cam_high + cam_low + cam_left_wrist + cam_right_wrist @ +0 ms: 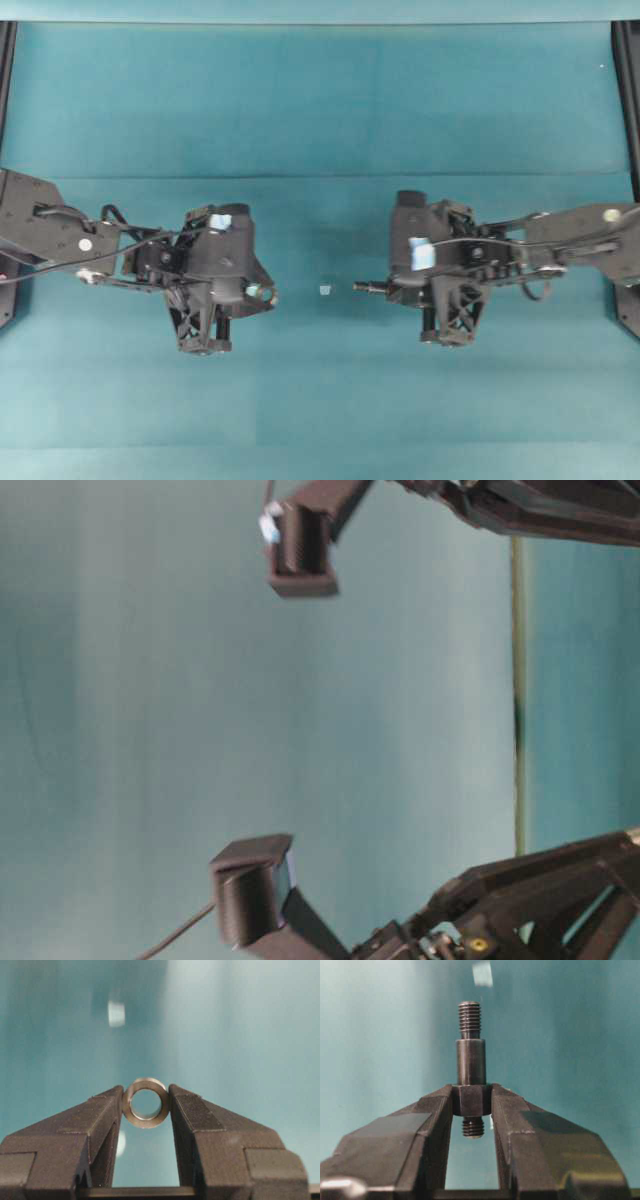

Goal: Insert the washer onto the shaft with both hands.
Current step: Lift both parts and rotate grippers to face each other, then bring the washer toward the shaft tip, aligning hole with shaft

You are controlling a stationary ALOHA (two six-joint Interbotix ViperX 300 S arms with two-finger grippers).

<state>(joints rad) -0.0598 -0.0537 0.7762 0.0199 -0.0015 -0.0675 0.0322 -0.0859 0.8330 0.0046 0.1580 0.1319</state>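
- Two grippers face each other above teal table (320, 120), apart.
- L gripper (146, 1105) pinches washer (145, 1102), hole facing camera.
- R gripper (472, 1100) clamps shaft (471, 1060) at its wide collar, threaded tip sticking out.

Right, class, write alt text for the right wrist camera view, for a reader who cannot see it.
The right gripper pinches the shaft by its wider middle section between two black fingers, the long threaded end pointing up and away, a short threaded stub below. Behind it lies blurred teal table with one pale scrap near the top edge.
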